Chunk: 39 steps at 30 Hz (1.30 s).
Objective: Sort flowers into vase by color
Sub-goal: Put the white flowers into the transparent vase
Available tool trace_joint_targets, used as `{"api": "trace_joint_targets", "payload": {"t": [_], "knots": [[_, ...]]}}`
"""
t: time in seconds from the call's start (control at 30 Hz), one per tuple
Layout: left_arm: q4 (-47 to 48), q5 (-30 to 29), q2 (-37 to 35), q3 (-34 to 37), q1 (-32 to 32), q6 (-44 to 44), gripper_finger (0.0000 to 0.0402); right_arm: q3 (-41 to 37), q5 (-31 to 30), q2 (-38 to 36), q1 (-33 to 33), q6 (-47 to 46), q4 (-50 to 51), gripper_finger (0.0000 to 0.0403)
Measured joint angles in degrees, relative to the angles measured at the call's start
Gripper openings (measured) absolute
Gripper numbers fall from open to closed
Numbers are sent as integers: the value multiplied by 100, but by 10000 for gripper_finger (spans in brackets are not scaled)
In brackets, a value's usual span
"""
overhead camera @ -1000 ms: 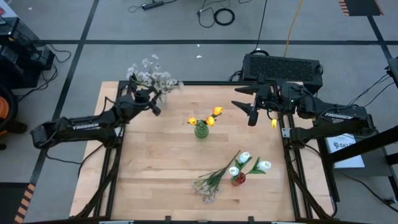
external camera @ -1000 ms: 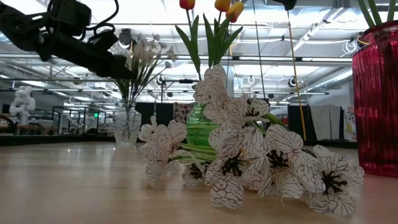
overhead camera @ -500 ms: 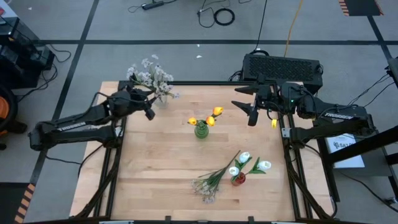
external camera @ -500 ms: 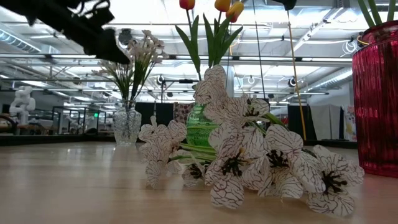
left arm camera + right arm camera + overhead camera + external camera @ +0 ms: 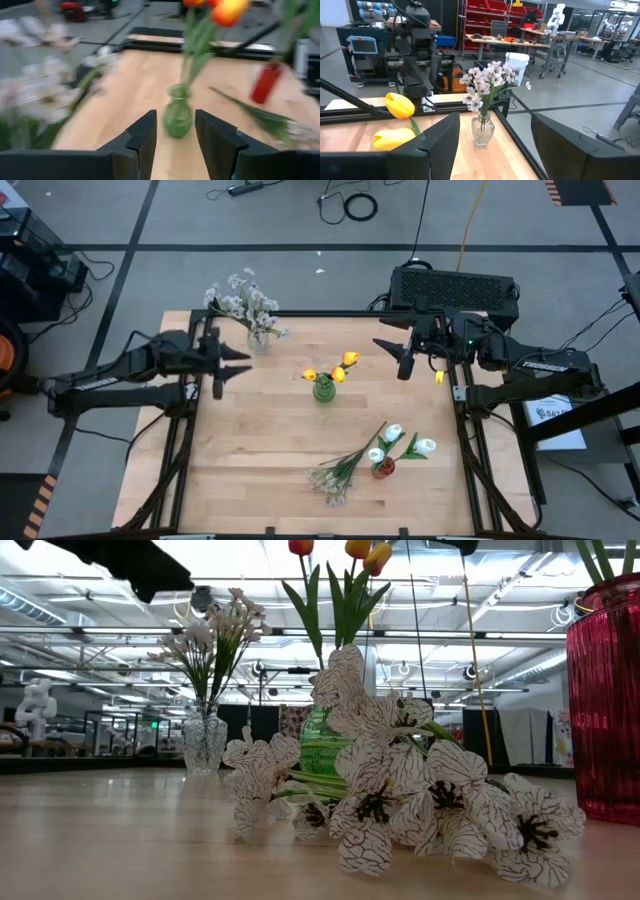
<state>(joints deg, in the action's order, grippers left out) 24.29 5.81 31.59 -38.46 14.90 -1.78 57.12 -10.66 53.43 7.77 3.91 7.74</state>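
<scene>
**Flowers: one spray left lying beside the red vase**

Flowers of three kinds are on the table, and the red vase [image 5: 384,468] serves as landmark. Taking the low camera's edge of the table as near, a spray of pale blossoms [image 5: 343,471] lies flat on the wood just beside the red vase, its heads toward that edge and its stem running up and away past the vase toward the table's middle. White tulips [image 5: 402,442] stand in the red vase. Farther in, the green vase [image 5: 323,389] holds the orange-yellow tulips [image 5: 337,369]. Farthest, at the corner diagonally opposite, the clear vase [image 5: 257,340] holds another pale spray [image 5: 243,301].

The left gripper [image 5: 221,367] hovers released, holding nothing, at the table's left side, just nearer than the clear vase, its fingers [image 5: 141,142] apart around bare air. The right gripper [image 5: 404,358] waits directly beyond the red vase, released and empty.

The lying spray probably goes next, to the clear vase. Neither arm is clearly closer. There is bare wood around the stem's middle, though its upper end runs close to the white tulips.
</scene>
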Motion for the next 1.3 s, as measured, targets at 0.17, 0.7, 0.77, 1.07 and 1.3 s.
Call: {"api": "trace_joint_targets", "payload": {"t": [0.17,0.7,0.77,1.07,1.3], "knots": [[-75,17,257,-2,-602,-534,141,0,-2,-25,0,25,5,238],[-474,-873,2824,-885,-2334,-247,134,0,-7,-25,0,37,104,238],[-438,-786,3081,-877,-2618,52,134,0,-6,-25,0,39,112,238],[-1626,-1085,4592,-876,-3724,601,134,0,-7,-40,0,24,57,238],[-2293,-1489,5609,-874,-4053,1268,134,0,-7,-64,0,114,59,238]]}}
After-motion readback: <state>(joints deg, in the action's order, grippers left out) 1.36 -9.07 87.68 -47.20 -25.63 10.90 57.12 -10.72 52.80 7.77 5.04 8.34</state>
